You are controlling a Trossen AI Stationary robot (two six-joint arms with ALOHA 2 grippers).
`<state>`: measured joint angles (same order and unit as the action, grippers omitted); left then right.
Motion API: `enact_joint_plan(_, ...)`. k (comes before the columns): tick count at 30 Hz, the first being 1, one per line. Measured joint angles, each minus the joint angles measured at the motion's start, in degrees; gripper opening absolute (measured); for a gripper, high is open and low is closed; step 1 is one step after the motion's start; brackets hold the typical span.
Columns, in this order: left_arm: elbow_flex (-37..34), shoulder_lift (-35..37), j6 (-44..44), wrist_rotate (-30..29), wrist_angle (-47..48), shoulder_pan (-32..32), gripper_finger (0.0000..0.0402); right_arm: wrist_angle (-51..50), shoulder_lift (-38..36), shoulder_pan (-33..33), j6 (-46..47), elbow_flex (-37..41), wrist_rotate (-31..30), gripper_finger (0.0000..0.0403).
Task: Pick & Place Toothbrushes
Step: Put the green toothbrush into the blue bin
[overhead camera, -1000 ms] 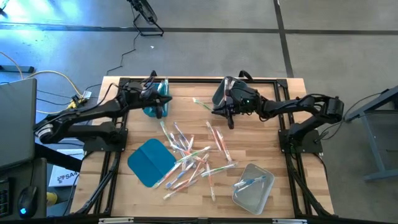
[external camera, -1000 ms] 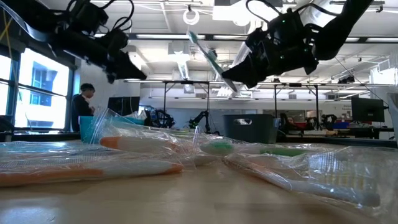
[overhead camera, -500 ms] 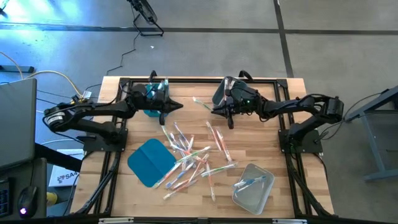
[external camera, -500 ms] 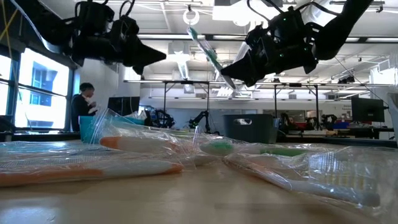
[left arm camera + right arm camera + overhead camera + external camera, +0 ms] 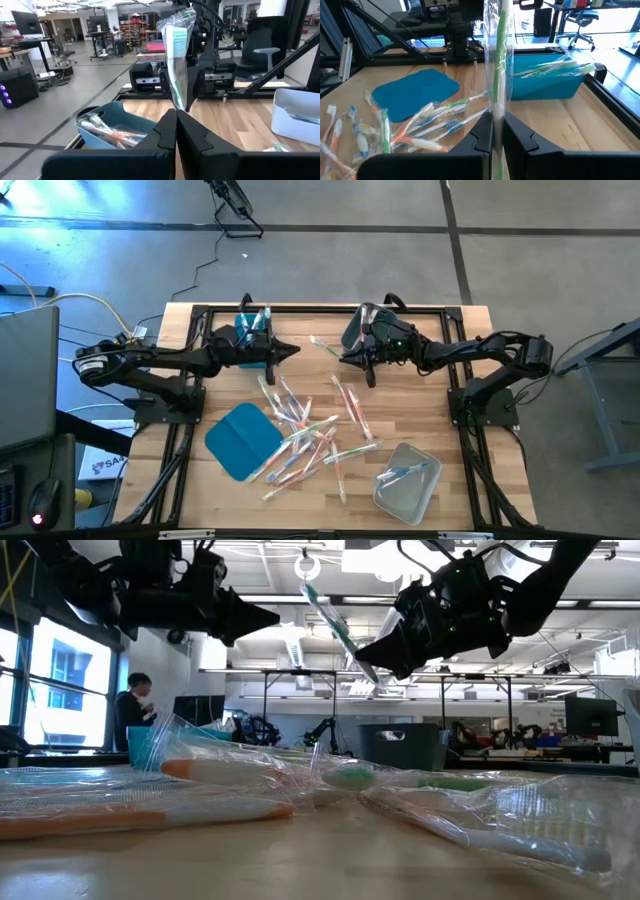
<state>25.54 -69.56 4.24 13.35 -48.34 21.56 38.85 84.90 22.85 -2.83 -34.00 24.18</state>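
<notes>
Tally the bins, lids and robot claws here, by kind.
Teal rectangular plastic bin: 1
Clear rectangular plastic bin: 1
Flat teal lid: 1
Dark robot claws: 2, left claw and right claw gripping a wrapped green toothbrush
Total: 5

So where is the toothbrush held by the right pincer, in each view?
High view: green toothbrush at table's far middle.
Low view: upper middle, raised.
Left wrist view: centre, upright.
Right wrist view: centre, rising from the right pincer.
Shared landmark: teal bin.
</notes>
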Motion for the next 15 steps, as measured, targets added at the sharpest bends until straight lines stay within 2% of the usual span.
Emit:
enact_joint_plan(3, 0.0, 0.0, -2.3, -0.5, 0.1, 0.2, 0.0031, 0.0, 0.0, 0.0, 0.0, 0.0, 0.0, 0.0015)
enact_joint_plan(10, 0.0, 0.0, -4.9, -1.9, -1.8, 0.1, 0.0135, 0.0, 0.0, 0.0, 0.0, 0.0, 0.0, 0.0015)
enact_joint_plan(15, 0.0, 0.0, -6.2, -1.9, -1.7, 0.1, 0.0169, 0.0, 0.0, 0.0, 0.0, 0.0, 0.0, 0.0015)
